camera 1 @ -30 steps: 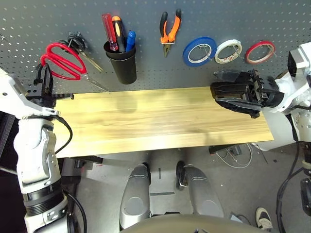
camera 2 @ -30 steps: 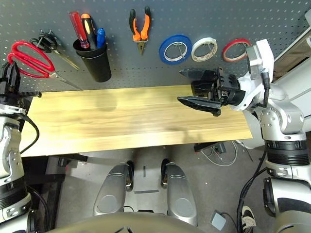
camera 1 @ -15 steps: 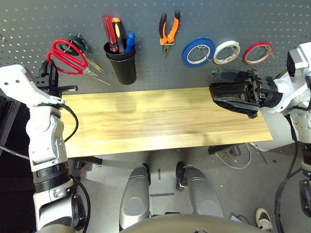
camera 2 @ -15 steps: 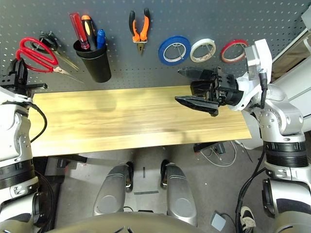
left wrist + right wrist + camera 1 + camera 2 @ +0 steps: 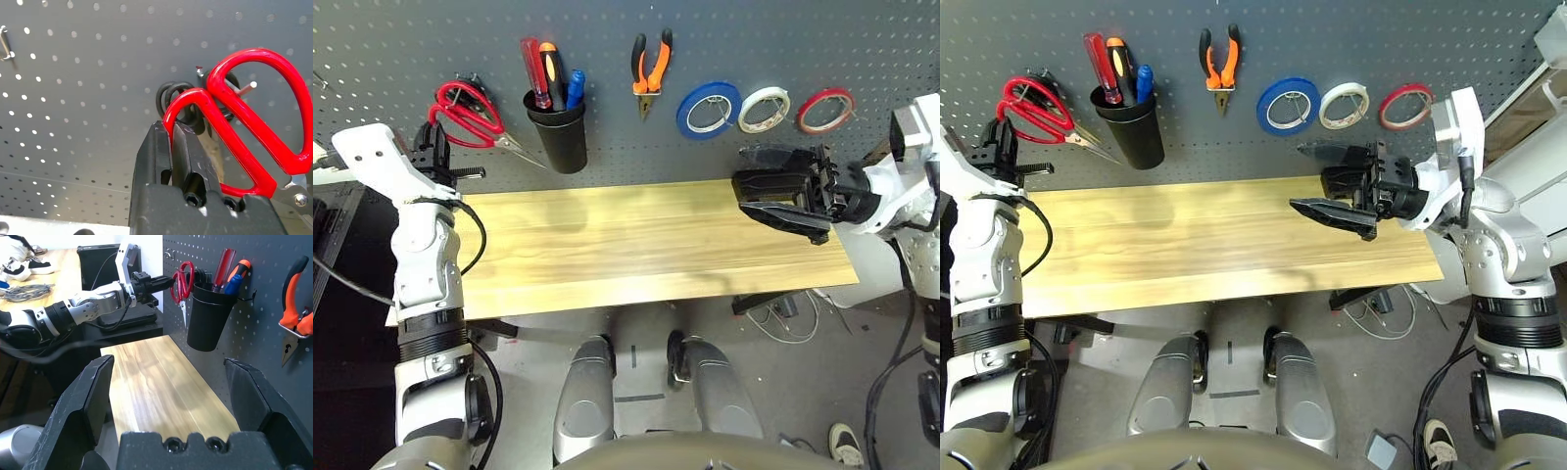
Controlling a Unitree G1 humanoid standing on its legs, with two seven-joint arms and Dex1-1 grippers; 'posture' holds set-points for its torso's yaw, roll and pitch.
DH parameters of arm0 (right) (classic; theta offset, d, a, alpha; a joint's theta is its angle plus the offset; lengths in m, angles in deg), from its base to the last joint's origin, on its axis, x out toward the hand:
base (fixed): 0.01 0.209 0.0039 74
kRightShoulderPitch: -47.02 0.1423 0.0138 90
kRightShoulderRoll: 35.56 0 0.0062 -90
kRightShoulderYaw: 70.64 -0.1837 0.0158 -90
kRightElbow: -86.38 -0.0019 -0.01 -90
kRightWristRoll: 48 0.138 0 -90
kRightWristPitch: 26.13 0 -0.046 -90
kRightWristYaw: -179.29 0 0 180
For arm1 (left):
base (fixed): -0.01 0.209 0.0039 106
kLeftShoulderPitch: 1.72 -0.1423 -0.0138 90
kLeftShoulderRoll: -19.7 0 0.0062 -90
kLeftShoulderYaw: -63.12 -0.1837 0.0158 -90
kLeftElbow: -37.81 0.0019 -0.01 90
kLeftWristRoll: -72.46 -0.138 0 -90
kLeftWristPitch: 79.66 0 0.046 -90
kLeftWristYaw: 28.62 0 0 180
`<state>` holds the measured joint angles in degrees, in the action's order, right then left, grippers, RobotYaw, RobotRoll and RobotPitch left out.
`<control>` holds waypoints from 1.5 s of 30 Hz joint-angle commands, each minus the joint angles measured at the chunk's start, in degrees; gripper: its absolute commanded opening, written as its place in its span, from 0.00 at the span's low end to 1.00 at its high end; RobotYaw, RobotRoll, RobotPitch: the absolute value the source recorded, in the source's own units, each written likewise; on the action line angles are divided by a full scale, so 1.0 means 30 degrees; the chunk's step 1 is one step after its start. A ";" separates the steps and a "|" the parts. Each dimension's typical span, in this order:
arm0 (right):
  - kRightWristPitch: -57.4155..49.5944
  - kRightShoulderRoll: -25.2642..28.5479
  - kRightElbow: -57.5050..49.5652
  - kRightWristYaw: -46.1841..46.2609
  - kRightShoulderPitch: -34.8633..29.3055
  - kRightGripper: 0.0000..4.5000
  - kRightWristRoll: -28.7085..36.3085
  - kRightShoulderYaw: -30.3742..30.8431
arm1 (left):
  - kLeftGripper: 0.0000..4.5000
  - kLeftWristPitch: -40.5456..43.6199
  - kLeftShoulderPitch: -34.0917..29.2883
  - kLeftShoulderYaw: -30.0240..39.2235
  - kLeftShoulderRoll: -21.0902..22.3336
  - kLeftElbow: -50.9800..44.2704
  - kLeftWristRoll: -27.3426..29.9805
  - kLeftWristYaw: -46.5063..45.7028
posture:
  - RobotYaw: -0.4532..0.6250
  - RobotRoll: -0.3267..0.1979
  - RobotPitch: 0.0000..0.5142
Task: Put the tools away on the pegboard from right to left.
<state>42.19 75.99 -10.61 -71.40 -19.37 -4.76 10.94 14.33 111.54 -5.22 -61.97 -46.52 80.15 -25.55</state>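
Note:
On the far left of the dark grey pegboard (image 5: 773,39), my left gripper (image 5: 436,149) is shut on the smaller handle loop of the red-handled scissors (image 5: 465,106). In the left wrist view a metal peg (image 5: 247,87) pokes through the larger red loop (image 5: 274,98). The pliers (image 5: 649,67), the red tape ring (image 5: 824,109) and the red-handled screwdriver (image 5: 532,70) in the black cup (image 5: 560,137) are on the board. My right gripper (image 5: 749,181) stands open and holds nothing, above the table's right end.
Black-handled scissors (image 5: 178,98) hang behind the red ones on the same hook. A blue tape roll (image 5: 708,108) and a white one (image 5: 768,108) hang between the pliers and the red ring. The wooden tabletop (image 5: 626,245) lies below the board.
My left arm has moved the red scissors to the right, against the pegboard hook. The right gripper has stayed where it was, open.

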 commanded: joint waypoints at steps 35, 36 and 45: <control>0.6991 -0.4277 0.6781 0.9867 -0.1320 1.00 -0.8787 -0.0113 | 0.99 -0.1219 -0.7451 -0.0489 -0.2668 -0.1308 0.0236 0.0556 | 0.42 0.62 0.30; 0.7219 -0.4571 0.7079 1.0744 -0.1352 1.00 -0.9048 -0.0295 | 0.99 -0.1669 -0.7621 -0.0442 -0.2813 -0.1195 0.0135 0.0465 | 0.42 0.62 0.30; 1.0523 -0.6910 0.8422 1.5065 -0.2330 1.00 -0.9764 -0.1508 | 0.99 -0.4238 -0.8163 0.0383 -0.3465 -0.0135 0.0215 -0.0141 | 0.40 0.62 0.28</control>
<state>71.23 55.56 13.01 -27.57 -24.97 -32.99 7.35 3.48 87.80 -4.52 -72.02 -48.34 80.52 -26.06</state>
